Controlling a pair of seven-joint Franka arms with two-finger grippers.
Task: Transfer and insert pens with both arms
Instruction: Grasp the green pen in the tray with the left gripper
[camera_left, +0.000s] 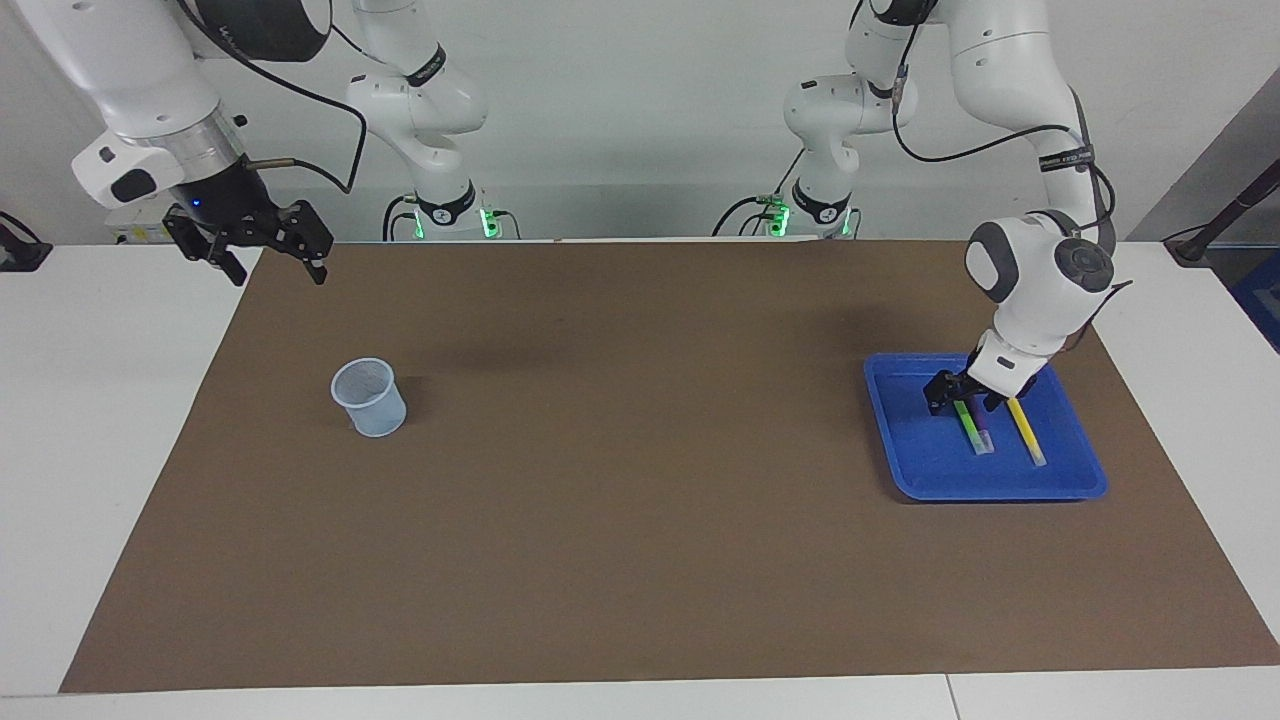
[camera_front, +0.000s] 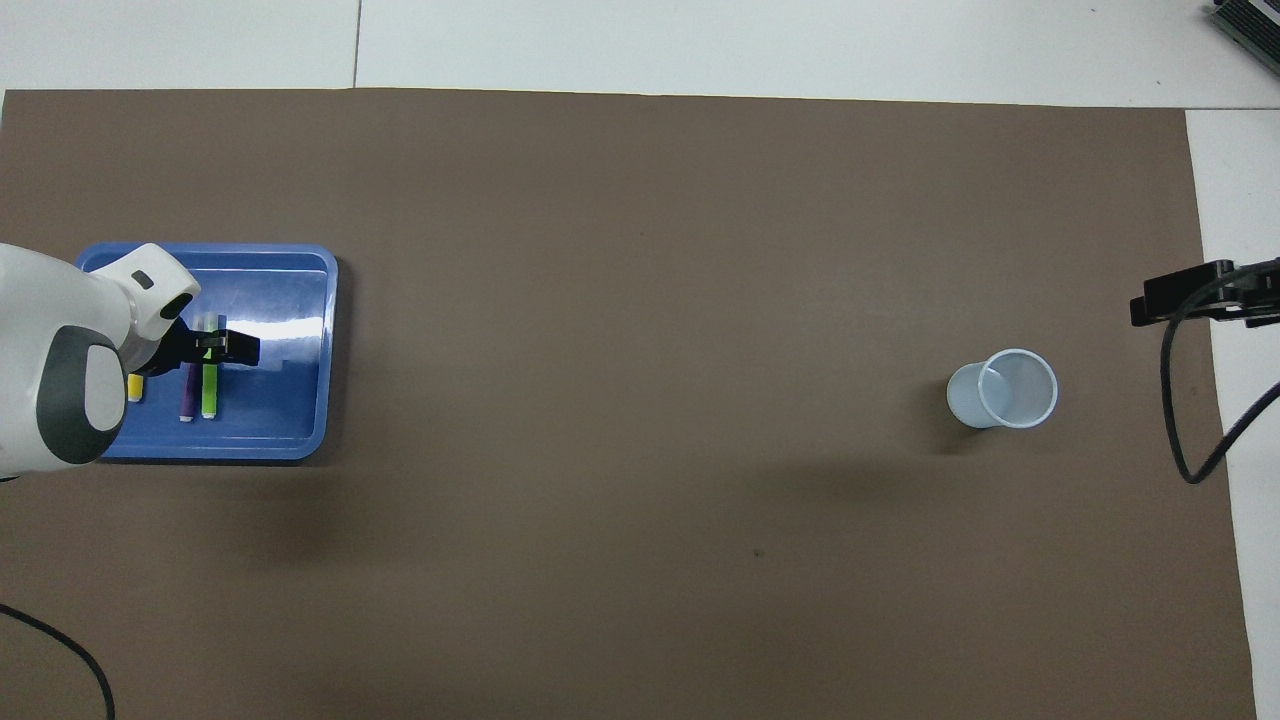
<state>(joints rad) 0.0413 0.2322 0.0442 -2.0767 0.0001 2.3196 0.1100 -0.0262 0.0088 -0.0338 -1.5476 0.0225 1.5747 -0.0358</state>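
Blue plastic makes the tray (camera_left: 1075, 480), which sits on the brown mat (camera_left: 640, 520) of the bench at the left arm's end. Three pens lie flat in it. The green pen (camera_left: 968, 424) and the purple pen (camera_left: 981, 432) lie side by side, a small gap between them. The yellow pen (camera_left: 1027, 432) lies beside them, a little apart.

The left gripper (camera_left: 964, 393) is down low inside the tray. Its fingers (camera_left: 935, 393) are spread open. They stand on either side of the green and purple pens, around their middles. The pens' pale ends stick out past the fingers, away from the robots. I cannot tell if the fingers touch the pens. The yellow pen lies just outside the fingers.

A pale blue mesh cup (camera_left: 370, 397) stands upright on the mat near the right arm's end, well apart from the tray.

The right gripper (camera_left: 262, 245) waits up in the air over the mat's right edge, with its fingers spread open and holding nothing.
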